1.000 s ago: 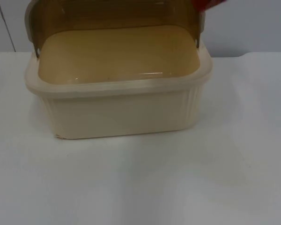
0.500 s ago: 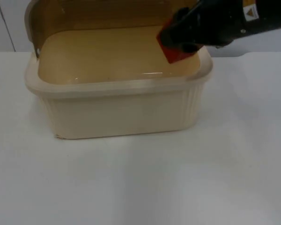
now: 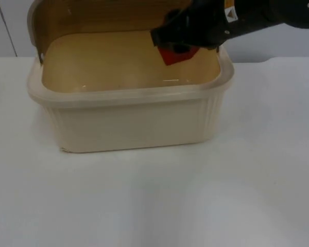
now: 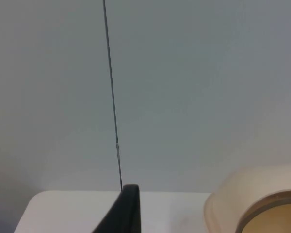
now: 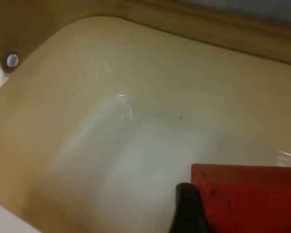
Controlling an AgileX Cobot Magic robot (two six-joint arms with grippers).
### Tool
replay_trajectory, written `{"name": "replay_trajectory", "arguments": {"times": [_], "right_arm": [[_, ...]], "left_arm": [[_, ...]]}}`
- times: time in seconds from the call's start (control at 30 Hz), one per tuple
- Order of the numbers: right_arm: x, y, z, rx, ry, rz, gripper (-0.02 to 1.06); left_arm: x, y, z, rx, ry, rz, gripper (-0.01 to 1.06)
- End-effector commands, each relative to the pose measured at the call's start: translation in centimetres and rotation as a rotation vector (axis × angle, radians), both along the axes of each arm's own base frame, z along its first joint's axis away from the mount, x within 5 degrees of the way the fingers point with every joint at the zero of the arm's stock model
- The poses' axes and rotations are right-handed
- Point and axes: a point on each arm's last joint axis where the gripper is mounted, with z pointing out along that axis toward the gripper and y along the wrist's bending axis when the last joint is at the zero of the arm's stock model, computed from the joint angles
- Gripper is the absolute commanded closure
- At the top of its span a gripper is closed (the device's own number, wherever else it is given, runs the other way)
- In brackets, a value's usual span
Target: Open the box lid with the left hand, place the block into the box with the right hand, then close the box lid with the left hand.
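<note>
Gripping the red block (image 3: 178, 54), the right gripper (image 3: 181, 45) hangs over the open box (image 3: 129, 121), above the right part of its hollow and close to the back edge. Its black arm (image 3: 257, 18) reaches in from the right above the box's right rim. In the right wrist view the block (image 5: 250, 199) sits against a black fingertip (image 5: 188, 208), with the pale inside of the box (image 5: 111, 141) spread beneath it; the block is held above the floor of the box and does not rest on it.

Nearest in the top view lies the bare white table (image 3: 159, 200). On it stands the cream box, its ribbed front wall facing the camera and its thick rim running around a smooth, glossy hollow. Behind the hollow the brownish see-through lid (image 3: 98, 15) stands swung up and back, hinged at the rear corners; a small pale hinge pin (image 5: 12, 59) shows in the right wrist view where the lid (image 5: 208, 26) meets the box.

Off to the side, the left gripper waits: one black fingertip (image 4: 122, 211) shows in its wrist view, above the table edge (image 4: 63, 206) and beside a rounded corner of the box (image 4: 242, 194), well apart from it. Whether its fingers are spread or together cannot be told. Farthest back rises the grey wall (image 4: 184, 87) with a thin dark seam (image 4: 111, 97).
</note>
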Motion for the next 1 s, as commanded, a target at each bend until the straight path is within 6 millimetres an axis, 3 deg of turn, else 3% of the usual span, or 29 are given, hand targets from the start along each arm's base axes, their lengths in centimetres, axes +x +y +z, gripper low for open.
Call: {"name": "replay_trajectory", "arguments": {"times": [0.0, 0.1, 0.13, 0.2, 0.5, 0.77, 0.87, 0.97], "right_arm": [[0.2, 0.1, 0.0, 0.012, 0.0, -0.004, 0.71], [0.3, 0.1, -0.1, 0.011, -0.002, 0.001, 0.25], [0.3, 0.1, -0.1, 0.011, -0.002, 0.001, 0.25], [0.3, 0.2, -0.2, 0.005, -0.006, 0.008, -0.01], [0.3, 0.2, -0.3, -0.004, -0.003, 0.006, 0.0], [-1.5, 0.6, 0.0, -0.164, 0.033, -0.008, 0.02], [-2.8, 1.2, 1.0, -0.168, 0.023, 0.015, 0.05], [-4.4, 1.5, 3.6, -0.127, -0.004, 0.021, 0.06]], "left_arm": [[-0.1, -0.1, 0.0, -0.001, -0.005, -0.005, 0.0], [-0.1, -0.1, 0.0, -0.001, -0.005, -0.005, 0.0], [-0.1, -0.1, 0.0, -0.001, -0.005, -0.005, 0.0], [-0.1, -0.1, 0.0, -0.001, -0.005, -0.005, 0.0], [-0.1, -0.1, 0.0, -0.001, -0.005, -0.005, 0.0], [-0.1, -0.1, 0.0, -0.001, -0.003, -0.005, 0.0], [-0.1, -0.1, 0.0, -0.001, -0.003, -0.005, 0.0], [-0.1, -0.1, 0.0, -0.001, -0.001, -0.004, 0.0]]}}
